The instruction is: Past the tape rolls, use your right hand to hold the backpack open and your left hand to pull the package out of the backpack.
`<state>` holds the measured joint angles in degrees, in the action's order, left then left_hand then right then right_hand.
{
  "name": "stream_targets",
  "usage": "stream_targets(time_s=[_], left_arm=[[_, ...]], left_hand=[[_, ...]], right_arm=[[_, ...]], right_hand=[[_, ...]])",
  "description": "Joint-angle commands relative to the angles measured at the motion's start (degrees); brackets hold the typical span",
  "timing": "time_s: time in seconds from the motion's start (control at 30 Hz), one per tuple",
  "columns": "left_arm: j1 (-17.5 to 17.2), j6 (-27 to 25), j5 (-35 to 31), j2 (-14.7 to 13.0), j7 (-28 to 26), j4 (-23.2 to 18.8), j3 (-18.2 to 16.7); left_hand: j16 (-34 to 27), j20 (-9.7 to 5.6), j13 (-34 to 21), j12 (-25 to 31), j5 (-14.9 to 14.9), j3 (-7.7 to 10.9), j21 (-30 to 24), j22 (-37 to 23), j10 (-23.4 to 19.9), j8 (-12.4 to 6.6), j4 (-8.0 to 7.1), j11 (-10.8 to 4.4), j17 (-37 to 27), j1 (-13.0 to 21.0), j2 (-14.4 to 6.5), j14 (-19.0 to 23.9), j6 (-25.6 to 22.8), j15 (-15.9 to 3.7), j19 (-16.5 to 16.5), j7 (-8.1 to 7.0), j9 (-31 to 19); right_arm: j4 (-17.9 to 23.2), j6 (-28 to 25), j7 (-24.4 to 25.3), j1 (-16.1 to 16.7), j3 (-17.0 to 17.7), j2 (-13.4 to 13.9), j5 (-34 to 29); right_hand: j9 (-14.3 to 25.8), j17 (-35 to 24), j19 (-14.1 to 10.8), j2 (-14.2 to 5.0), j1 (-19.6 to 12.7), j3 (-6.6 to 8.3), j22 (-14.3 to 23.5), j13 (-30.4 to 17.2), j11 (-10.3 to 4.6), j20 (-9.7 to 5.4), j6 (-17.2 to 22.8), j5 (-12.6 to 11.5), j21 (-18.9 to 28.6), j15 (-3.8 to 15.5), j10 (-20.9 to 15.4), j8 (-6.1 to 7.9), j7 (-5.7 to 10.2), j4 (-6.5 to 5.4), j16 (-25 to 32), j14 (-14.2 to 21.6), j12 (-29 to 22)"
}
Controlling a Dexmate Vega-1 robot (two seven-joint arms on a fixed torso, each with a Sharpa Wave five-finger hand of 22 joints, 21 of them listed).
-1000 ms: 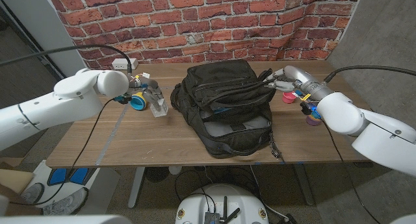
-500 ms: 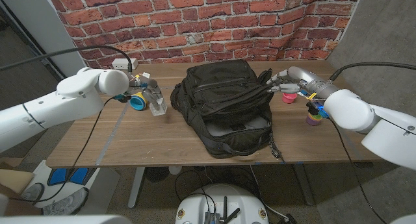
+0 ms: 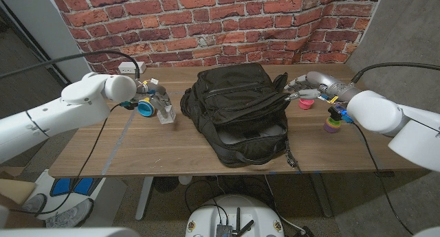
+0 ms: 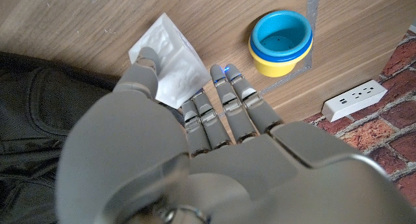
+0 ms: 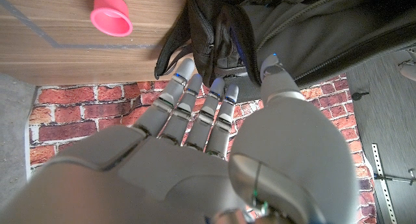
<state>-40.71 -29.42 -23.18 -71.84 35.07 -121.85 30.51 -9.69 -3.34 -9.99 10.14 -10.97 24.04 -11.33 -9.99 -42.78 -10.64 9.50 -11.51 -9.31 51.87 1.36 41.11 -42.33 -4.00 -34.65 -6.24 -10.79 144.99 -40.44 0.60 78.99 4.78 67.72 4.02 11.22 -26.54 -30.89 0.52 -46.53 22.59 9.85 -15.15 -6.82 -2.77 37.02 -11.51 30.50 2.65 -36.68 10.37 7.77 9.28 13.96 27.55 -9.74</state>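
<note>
The black backpack (image 3: 234,117) lies in the middle of the table, its zipped mouth gaping toward the near edge. My left hand (image 3: 157,97) is to its left and pinches a small clear-white package (image 3: 167,114), held above the table. In the left wrist view the thumb lies over the package (image 4: 168,62), beside the blue and yellow cups. My right hand (image 3: 300,85) is at the backpack's right corner. Its straight, spread fingers (image 5: 195,100) just reach a strap of the backpack (image 5: 214,36) and grip nothing.
A pink cup and a purple and yellow stack of cups sit right of the backpack, near my right arm. The blue and yellow cups are by my left hand. A white power strip (image 3: 130,67) lies at the back left, under the brick wall.
My right arm has drawn back to the right, uncovering the purple cup, and the backpack's flap has sunk lower. My left hand and the package have barely moved.
</note>
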Motion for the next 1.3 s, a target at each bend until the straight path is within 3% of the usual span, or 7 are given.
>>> stream_targets(time_s=[0.03,0.47,0.63,0.8,1.1,1.3], left_arm=[[-0.8,0.5,-3.3,-0.3,-0.4,0.2,0.7],[-2.4,1.9,-7.9,0.8,-1.4,1.2,1.6],[-2.7,2.2,-9.1,1.5,-1.5,1.6,1.7],[-2.9,2.2,-10.1,2.0,-1.5,1.7,1.6],[-3.1,2.3,-11.7,3.0,-1.3,2.0,1.7],[-2.9,2.5,-12.5,3.8,-1.1,2.4,1.9]], left_hand=[[0.3,-8.84,-0.3,-0.3,-0.2,0.07,0.4,-0.2,1.6,0.04,0.08,-0.23,0.0,0.0,0.6,-1.3,1.3,-8.89,0.7,0.10,-0.2],[0.3,-8.87,-0.3,-0.3,-0.1,-0.49,0.5,-0.2,3.0,0.02,0.08,-0.08,-0.1,0.1,0.9,-3.1,2.5,-8.84,1.7,-0.12,-0.2],[0.3,-8.89,-0.3,-0.4,0.0,-1.75,0.4,-0.2,6.2,0.09,-0.20,0.14,-0.2,-0.2,1.1,-6.8,4.8,-8.60,2.6,-0.26,-0.2],[0.3,-8.85,-0.2,-0.4,0.0,-2.60,0.5,-0.1,8.5,0.18,-0.32,0.19,-0.2,-0.3,1.0,-9.1,6.9,-8.55,3.7,-0.27,-0.1],[0.1,-8.50,-0.2,-0.4,-0.1,-3.86,0.9,0.0,11.9,0.14,-0.43,0.14,-0.1,-0.7,1.0,-12.3,9.7,-8.06,6.2,-0.54,0.0],[0.1,-8.45,-0.1,-0.4,-0.2,-4.23,0.8,0.0,12.9,0.18,-0.48,0.39,-0.1,-0.8,1.0,-13.2,10.7,-7.78,6.7,-0.34,0.0]], right_arm=[[0.6,-1.7,-0.8,1.5,2.4,0.4,-0.1],[1.2,-1.9,-4.1,4.3,7.3,-0.9,-1.2],[1.3,-2.7,-5.4,4.3,7.9,-1.4,-1.2],[1.0,-2.4,-6.4,4.6,8.8,-2.3,-1.2],[-0.7,-1.0,-8.3,3.2,8.6,-2.7,0.1],[-2.1,0.2,-7.9,1.4,6.9,-2.3,0.4]], right_hand=[[0.1,0.0,0.0,0.38,0.4,-0.50,0.0,0.1,0.37,-1.26,-0.7,0.0,-0.3,4.53,0.5,-0.11,-0.05,-0.22,0.0,-0.3,-0.2],[0.0,0.4,0.4,0.47,2.2,-1.69,0.0,0.7,0.89,-0.59,-1.9,0.3,-1.0,3.87,1.0,0.12,-0.76,-1.06,-0.2,-0.8,-0.6],[-0.1,0.8,1.5,0.25,3.3,-2.38,0.0,1.1,1.73,0.09,-3.7,0.4,-2.0,2.79,2.6,0.02,-1.40,-1.38,-0.8,-2.5,-0.5],[-0.2,1.8,3.7,-0.30,4.1,-3.10,-0.1,1.9,2.67,1.17,-6.9,0.4,-4.1,1.53,7.1,-0.04,-2.07,-1.24,-2.0,-6.1,-0.1],[-0.5,4.0,7.9,-0.88,5.2,-4.03,-0.2,3.1,2.96,2.83,-13.2,0.4,-8.2,-0.18,14.5,-0.37,-2.17,-1.03,-3.4,-12.2,0.0],[-0.5,4.6,9.0,-0.95,5.6,-4.32,-0.3,3.4,3.09,3.03,-14.8,0.5,-9.2,-0.34,16.2,-0.40,-2.28,-1.10,-3.4,-13.4,-0.1]])
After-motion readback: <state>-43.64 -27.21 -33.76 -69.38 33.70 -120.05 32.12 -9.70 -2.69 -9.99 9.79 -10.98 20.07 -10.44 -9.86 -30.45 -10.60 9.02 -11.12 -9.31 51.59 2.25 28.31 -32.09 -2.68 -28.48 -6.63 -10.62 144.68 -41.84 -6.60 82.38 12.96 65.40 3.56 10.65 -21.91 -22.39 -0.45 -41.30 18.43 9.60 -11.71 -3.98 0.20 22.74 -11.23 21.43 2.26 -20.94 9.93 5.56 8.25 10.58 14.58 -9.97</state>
